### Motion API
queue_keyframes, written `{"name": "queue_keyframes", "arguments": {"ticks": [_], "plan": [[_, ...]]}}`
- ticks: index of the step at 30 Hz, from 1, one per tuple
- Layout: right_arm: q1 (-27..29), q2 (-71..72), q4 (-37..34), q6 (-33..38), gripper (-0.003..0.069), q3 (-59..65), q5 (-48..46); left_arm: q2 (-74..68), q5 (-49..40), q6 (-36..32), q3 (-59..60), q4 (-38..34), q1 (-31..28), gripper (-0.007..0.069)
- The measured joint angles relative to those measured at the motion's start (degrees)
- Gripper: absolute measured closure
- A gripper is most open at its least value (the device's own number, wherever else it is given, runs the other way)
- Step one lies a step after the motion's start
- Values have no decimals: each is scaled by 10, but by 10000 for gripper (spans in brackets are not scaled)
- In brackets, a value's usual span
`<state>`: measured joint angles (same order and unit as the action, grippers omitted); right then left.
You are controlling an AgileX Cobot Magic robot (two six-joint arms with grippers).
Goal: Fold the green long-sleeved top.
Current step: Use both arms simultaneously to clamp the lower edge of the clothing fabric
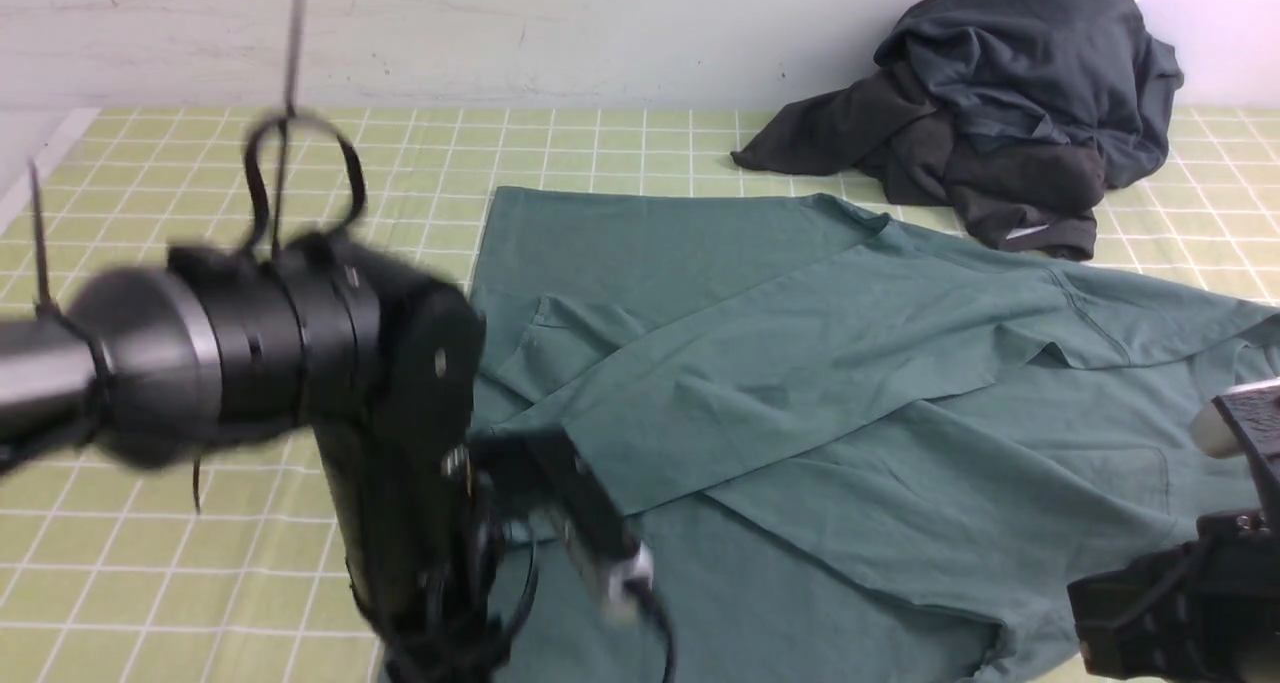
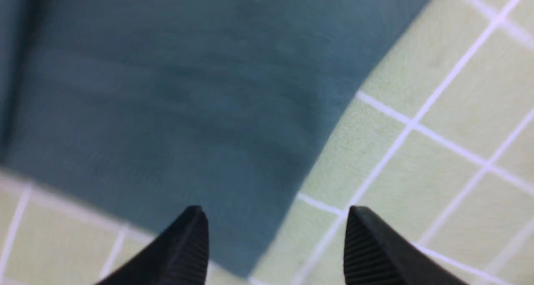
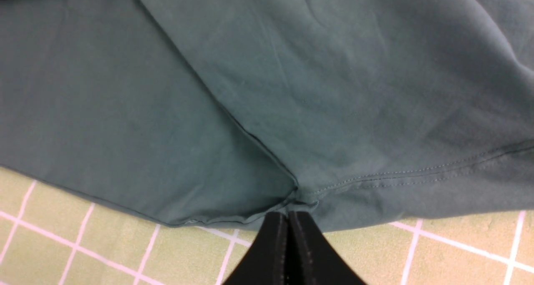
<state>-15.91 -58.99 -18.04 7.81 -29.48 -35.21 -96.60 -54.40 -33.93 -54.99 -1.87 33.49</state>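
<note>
Front view: one green long-sleeved top (image 1: 760,383), muted teal, laid out in creases and overlapping layers across the near and middle parts of the work surface, its far reach close to a heap of clothes. Item, work surface (image 1: 160,553): pale yellow-green, ruled with whitish lines into a grid (the lines look pinkish in the right wrist view). Item, wall (image 1: 650,23): whitish, marked with faint scuffs and small dark specks, rising behind the far edge. Item, dark heap of clothes (image 1: 1000,113): charcoal and blue-black, bunched at the far right against the wall. Item, left arm (image 1: 240,343): black with a pale band, blurred, over the left part of the top. Item, left gripper (image 2: 276,245): fingers spread apart, nothing between them but a view of cloth edge and grid. Item, right arm (image 1: 1180,583): black, at the near right. Item, right gripper (image 3: 288,218): fingers closed together, tips over the top's stitched edge (whether they pinch any cloth cannot be told).
</note>
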Motion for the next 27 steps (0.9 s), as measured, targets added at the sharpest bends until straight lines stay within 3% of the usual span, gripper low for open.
{"name": "queue_keyframes", "arguments": {"ticks": [4, 7, 9, 13, 14, 15, 16, 27], "plan": [[0, 0, -8, 15, 673, 0, 0, -12, 74, -73, 50, 19, 3, 221], [0, 0, -20, 38, 673, 0, 0, -12, 94, -79, 58, 33, 3, 267], [0, 0, -30, 66, 673, 0, -2, -12, 96, -68, 58, 40, 4, 325], [0, 0, -41, 122, 673, 0, -16, -8, 96, -6, 49, 54, 7, 512], [0, 0, -41, 125, 673, 0, -17, -7, 96, -3, 48, 55, 7, 512], [0, 0, -44, 144, 673, 0, -26, 1, 94, 18, 43, 62, 7, 580], [0, 0, -45, 156, 673, 0, -31, 10, 92, 27, 39, 65, 7, 600], [0, 39, -45, 363, 673, -87, -88, 123, 34, 67, 30, 66, 7, 619]]}}
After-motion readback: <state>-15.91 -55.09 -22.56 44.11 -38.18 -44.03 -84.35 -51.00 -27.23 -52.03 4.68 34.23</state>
